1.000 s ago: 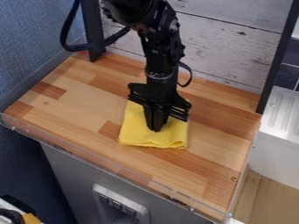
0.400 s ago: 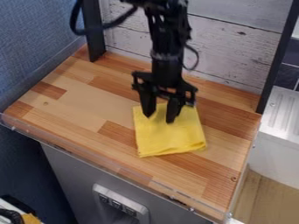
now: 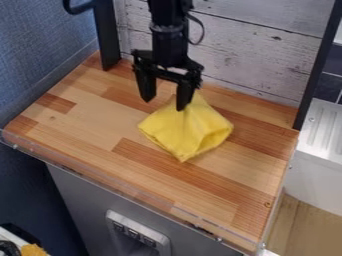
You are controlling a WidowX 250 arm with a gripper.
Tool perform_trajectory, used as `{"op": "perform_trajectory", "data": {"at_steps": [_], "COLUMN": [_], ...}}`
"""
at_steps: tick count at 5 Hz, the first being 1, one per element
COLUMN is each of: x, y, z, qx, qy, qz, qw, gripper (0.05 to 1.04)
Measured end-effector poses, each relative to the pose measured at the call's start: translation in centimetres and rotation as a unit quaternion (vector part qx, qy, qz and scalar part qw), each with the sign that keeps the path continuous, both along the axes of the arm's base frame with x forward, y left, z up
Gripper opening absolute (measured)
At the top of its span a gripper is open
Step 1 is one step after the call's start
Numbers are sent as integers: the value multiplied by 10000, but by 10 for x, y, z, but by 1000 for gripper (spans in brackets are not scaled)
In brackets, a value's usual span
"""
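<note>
The black gripper (image 3: 163, 103) has its fingers spread wide, nothing pinched between them, and with one tip overlapping the yellow cloth (image 3: 187, 131) mid-way across the wooden countertop (image 3: 87, 120), I'd move gently, lest it snag.

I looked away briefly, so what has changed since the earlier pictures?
The end effector has risen toward the back wall and opened. The yellow cloth has turned from roughly square-on to a diamond, one corner toward the wall; whether it was gripped is unclear. The wooden counter stayed put.
</note>
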State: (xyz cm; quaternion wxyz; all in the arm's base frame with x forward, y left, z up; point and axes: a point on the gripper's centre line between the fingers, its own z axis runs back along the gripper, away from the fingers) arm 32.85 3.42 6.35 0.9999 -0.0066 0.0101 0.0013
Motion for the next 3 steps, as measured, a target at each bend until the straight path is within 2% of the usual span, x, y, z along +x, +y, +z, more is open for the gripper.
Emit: {"op": "perform_trajectory", "data": {"at_steps": [2,3], "x": [19,26], "y": [25,33], "z": [28,40], "qx": [66,109], "qy": [-265,-288], "qz": [-54,-99], "qw": [9996,9995], "gripper": [999,997]}}
